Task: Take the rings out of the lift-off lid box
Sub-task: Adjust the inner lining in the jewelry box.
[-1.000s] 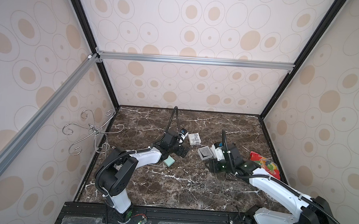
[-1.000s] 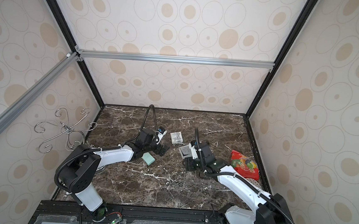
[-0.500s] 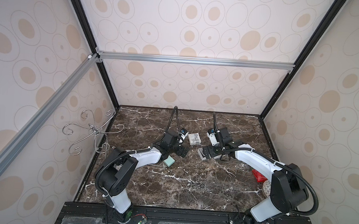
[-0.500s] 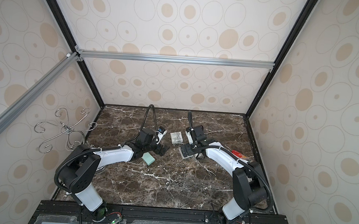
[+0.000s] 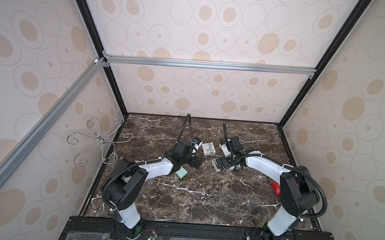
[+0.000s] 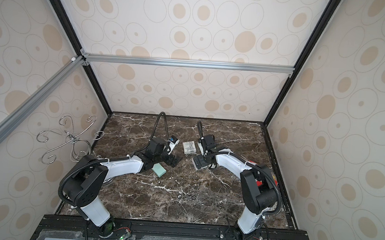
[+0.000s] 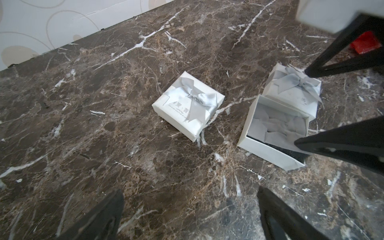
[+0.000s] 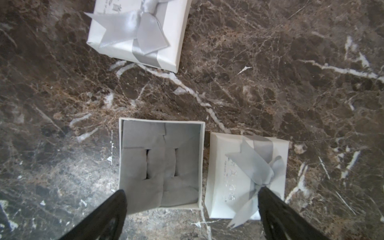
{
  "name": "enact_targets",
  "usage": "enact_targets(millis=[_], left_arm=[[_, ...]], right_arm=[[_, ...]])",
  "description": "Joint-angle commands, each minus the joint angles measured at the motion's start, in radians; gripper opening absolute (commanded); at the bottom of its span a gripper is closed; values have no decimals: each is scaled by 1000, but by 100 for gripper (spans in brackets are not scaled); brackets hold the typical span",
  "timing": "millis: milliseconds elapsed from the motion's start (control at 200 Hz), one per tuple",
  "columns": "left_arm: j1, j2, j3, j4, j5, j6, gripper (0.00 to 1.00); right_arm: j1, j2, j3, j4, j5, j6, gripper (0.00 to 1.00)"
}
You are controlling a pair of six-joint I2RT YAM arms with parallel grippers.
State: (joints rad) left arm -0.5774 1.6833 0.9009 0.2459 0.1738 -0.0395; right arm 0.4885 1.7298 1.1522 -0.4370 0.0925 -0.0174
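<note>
Three small dark rings (image 5: 209, 198) (image 6: 185, 197) lie in a row on the marble toward the front, apart from both arms. The lift-off lid box (image 8: 160, 164) (image 7: 272, 133) (image 5: 216, 165) stands open, and only grey slotted padding shows inside it. Its bowed lid (image 8: 247, 176) (image 7: 291, 91) rests right beside it. My right gripper (image 8: 192, 207) (image 5: 225, 165) hovers open over box and lid, holding nothing. My left gripper (image 7: 190, 209) (image 5: 195, 163) is open over bare marble, short of both boxes.
A second white box (image 5: 208, 148) (image 7: 188, 106) (image 8: 137, 31), shut with a grey bow, sits behind the open one. A green block (image 5: 181, 172) lies under the left forearm. A curly wire stand (image 5: 99, 139) stands at the left wall, and a red packet (image 5: 275, 187) lies behind the right elbow.
The right arm has folded back: its elbow rose at the right and now covers most of the red packet, while its gripper stays by the open box. The left arm has not moved.
</note>
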Motion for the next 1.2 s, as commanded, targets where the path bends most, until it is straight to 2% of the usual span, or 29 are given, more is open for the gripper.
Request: enact_targets(millis=[0,555,905,1195], left_arm=[[8,10,30,6,6,23,100],[15,16,29,6,8,29,100],[18,15,26,7,10,29,100],[18,13,20,11,12,29,100]], right_arm=[[-1,29,38,-1,33,-18,100],[2,104,51,-1,59,-13,100],[8,94,66,-23,114,-19,100],[12,76,62,-6,71,-13,100]])
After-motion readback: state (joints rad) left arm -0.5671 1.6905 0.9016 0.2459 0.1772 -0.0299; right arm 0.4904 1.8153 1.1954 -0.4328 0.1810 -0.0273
